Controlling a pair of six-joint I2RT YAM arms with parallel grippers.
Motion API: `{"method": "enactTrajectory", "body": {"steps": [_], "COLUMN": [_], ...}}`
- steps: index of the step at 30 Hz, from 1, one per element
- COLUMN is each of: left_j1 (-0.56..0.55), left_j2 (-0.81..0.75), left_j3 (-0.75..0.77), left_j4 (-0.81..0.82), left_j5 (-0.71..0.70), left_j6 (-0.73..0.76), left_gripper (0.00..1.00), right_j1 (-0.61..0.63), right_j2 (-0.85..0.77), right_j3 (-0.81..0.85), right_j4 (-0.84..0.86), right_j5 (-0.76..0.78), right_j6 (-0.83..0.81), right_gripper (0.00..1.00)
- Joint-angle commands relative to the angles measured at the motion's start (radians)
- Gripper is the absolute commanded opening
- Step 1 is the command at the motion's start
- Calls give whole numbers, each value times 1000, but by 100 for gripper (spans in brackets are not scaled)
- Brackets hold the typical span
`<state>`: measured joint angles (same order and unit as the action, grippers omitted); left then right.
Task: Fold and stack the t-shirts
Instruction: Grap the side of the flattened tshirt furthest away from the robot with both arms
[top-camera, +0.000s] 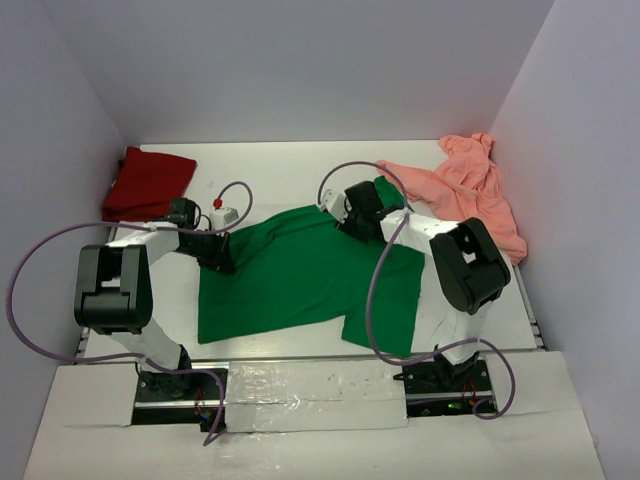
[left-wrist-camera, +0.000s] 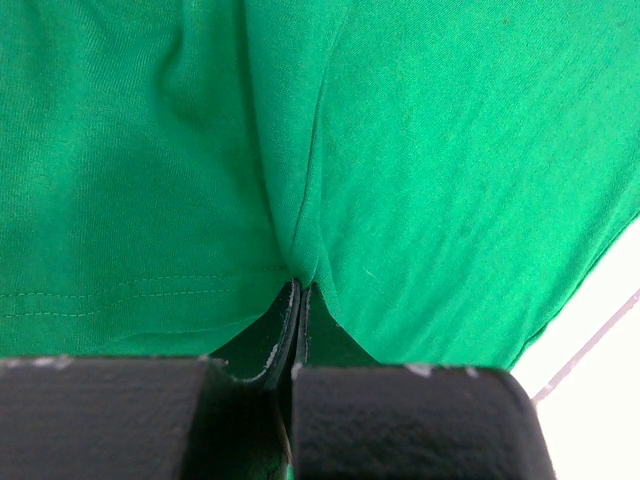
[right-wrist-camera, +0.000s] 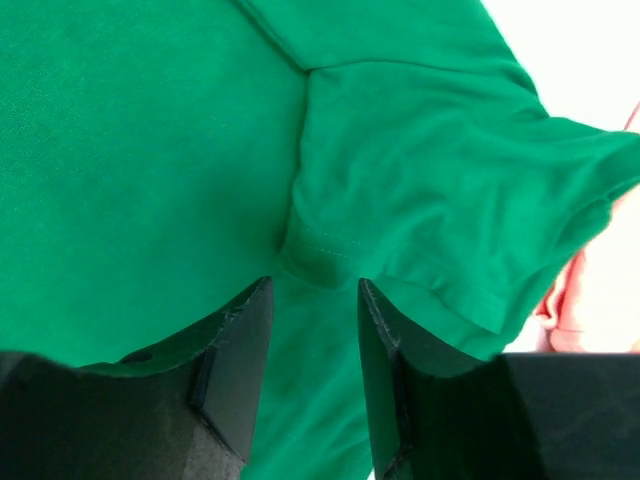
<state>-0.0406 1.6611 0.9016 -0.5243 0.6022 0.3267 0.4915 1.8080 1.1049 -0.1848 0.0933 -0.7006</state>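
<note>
Bright green cloth t-shirt (top-camera: 290, 275), centre frame — probably light, limp; grip hems: left gripper (left-wrist-camera: 300, 290) clamped there, right gripper (right-wrist-camera: 315, 290) jaws apart.

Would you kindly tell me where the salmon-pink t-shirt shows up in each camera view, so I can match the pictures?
Top external: the salmon-pink t-shirt lies crumpled at the far right corner of the table.
Left wrist: not in it.
Right wrist: the salmon-pink t-shirt peeks in at the right edge, past the green sleeve.
Shared landmark: the green t-shirt, visible in all three views.
</note>
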Motion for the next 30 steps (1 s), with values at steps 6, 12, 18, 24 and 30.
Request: {"method": "enactTrajectory", "body": {"steps": [6,12,18,24,30], "left_j1": [-5,-5,-5,-5,4], "left_j2": [-44,-46,-66,-106,-139], "left_j3": [11,11,14,39,79], "left_j4": [-22,-16,-5,-2,-22], "left_j5": [5,2,-16,-84,-174], "left_j6": [17,9,-6,-21,-11], "left_gripper": [0,0,0,0,0], "right_j1": [7,7,7,4,5], "right_j2": [50,65,65,54,51], "right_j3": [56,47,29,18,16], "right_j4": [-15,11,62,107,140], "right_j5": [8,14,34,63,85], "right_j6": [10,15,35,56,72], "right_gripper": [33,6,0,0,0]}}
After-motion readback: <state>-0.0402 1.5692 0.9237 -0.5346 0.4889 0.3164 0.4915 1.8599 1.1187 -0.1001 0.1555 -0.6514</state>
